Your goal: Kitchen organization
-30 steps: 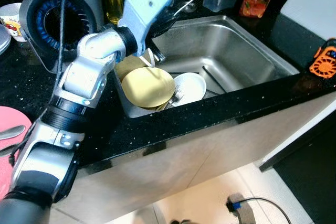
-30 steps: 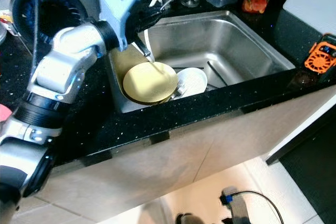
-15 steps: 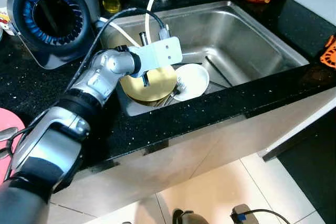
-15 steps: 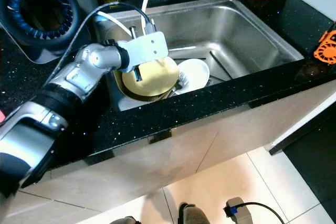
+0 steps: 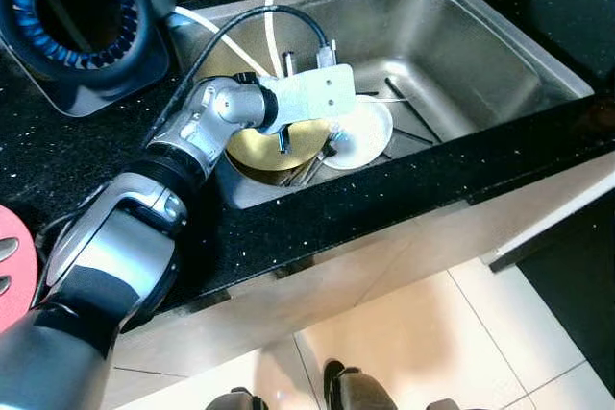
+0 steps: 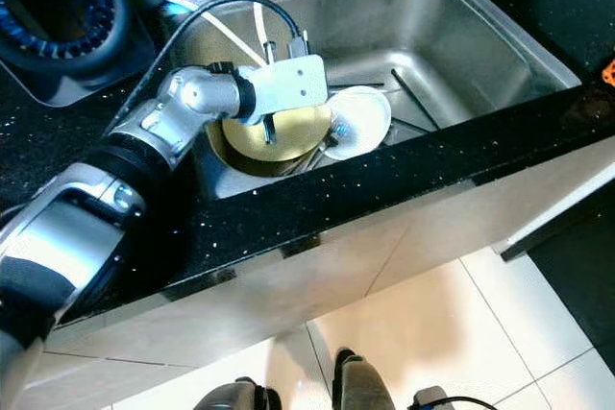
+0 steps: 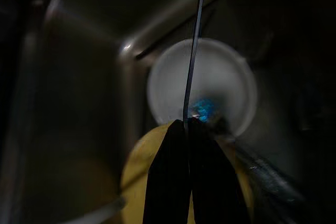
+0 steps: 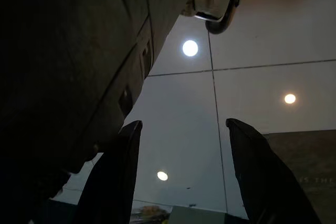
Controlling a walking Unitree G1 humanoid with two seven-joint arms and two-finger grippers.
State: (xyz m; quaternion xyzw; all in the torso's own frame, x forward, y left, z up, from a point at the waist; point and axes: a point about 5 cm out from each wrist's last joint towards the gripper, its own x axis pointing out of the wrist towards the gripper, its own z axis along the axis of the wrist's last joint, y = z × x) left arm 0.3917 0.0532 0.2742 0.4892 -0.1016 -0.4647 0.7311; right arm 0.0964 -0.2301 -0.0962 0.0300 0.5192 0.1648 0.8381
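While reaching from the black countertop into the steel sink, left gripper poised low over the dishes, fingers pressed together around the end of a thin dark rod or utensil handle, possibly a chopstick or skewer; wrist picture too dim to say which. Directly beneath, a round yellow plate lying in the sink's near-left part, with a white bowl just beside it toward the middle, rims touching or overlapping. Between and under the two dishes, metal cutlery, partly hidden. Against the sink's far side, a white hose curving down from above, alongside a black cable looped to the wrist. On the counter to the left, a large blue-and-black round appliance, and at the far left edge a red plate. Right gripper hanging idle, fingers spread wide apart, aimed at pale floor tiles beside a dark cabinet front.
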